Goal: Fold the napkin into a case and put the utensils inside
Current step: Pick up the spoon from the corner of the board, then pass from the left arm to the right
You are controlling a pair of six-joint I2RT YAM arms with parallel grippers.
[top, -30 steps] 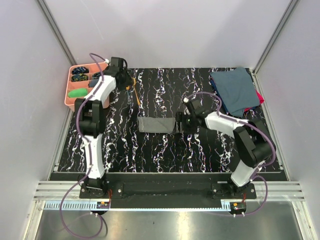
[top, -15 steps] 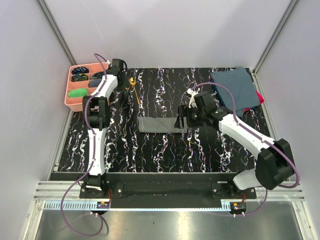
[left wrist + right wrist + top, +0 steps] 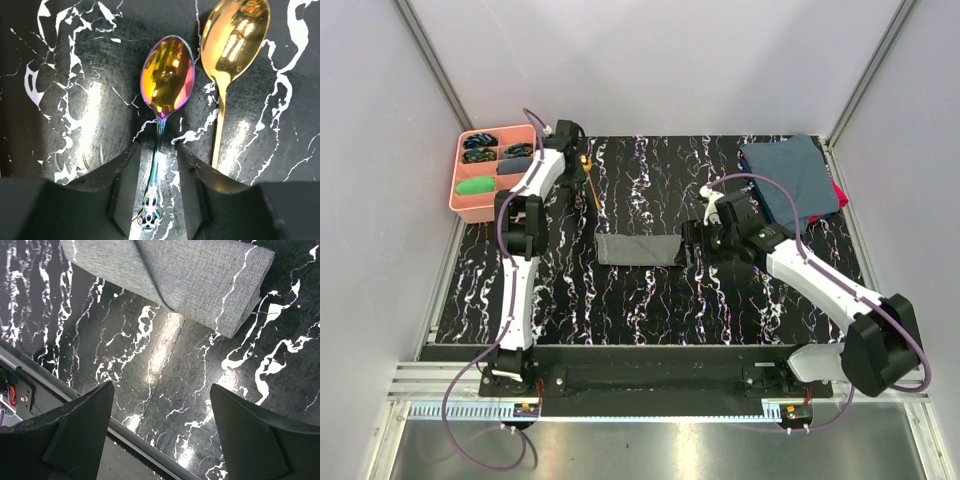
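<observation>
My left gripper (image 3: 157, 160): open, straddling handle of iridescent spoon (image 3: 167, 75); long axis straight ahead, bowl farthest; gold spoon (image 3: 235, 35) alongside.

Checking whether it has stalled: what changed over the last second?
The left gripper lowered and now straddles the rainbow spoon at its handle, open. The right gripper shifted slightly right, off the napkin, open. The napkin and the gold spoon stayed put.
</observation>
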